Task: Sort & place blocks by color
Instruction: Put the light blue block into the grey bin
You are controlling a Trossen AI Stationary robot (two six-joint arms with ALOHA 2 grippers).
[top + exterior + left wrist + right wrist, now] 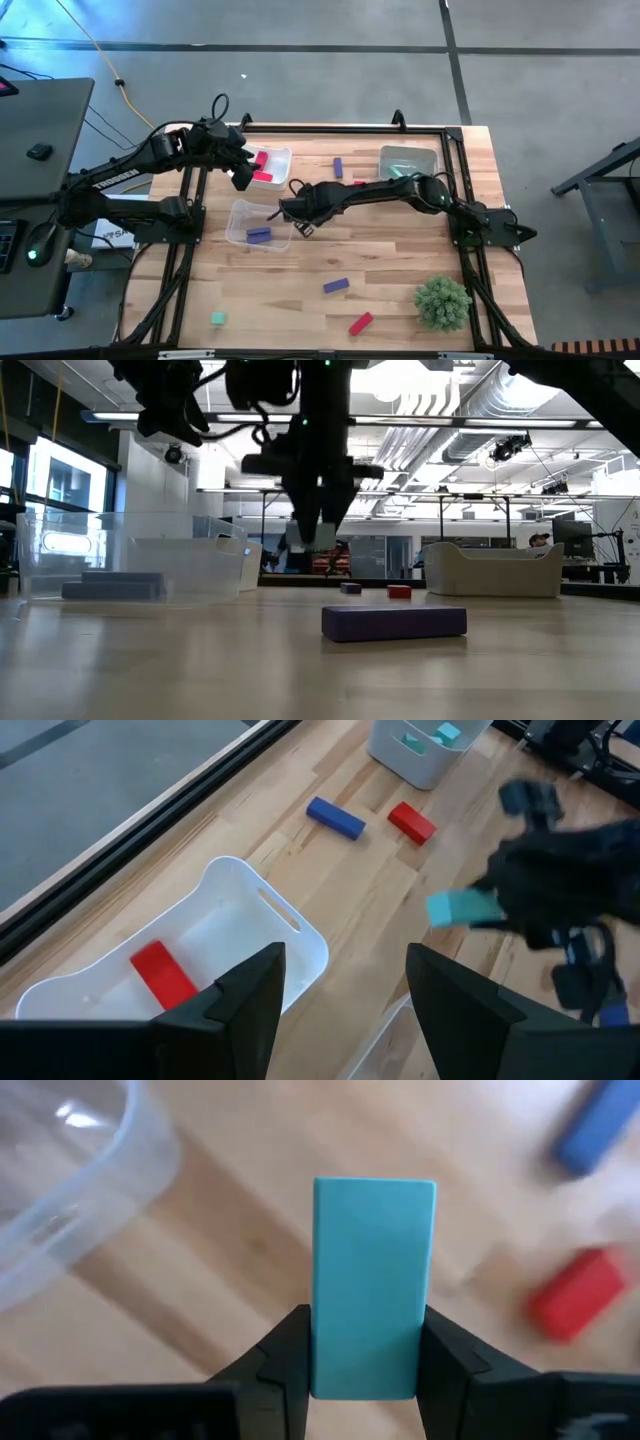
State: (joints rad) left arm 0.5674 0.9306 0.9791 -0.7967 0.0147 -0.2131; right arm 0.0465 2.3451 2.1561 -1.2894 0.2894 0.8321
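Teal block [373,1285] | long axis along fingers | pinched by right claw [365,1365]

Three bins [259,222] sit on the surface's [380,270] far half; loose blocks [336,286] lie nearer, a plant [442,302] near right.

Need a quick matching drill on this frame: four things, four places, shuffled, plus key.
Things
1. teal block
2. red block
3. purple block
4. green plant ball

Places
A. in the clear bin
B. on the table near the right arm's base
C. clamped in the right gripper
D. in the white bin below the left gripper

Pairs: 1-C, 2-D, 3-A, 4-B
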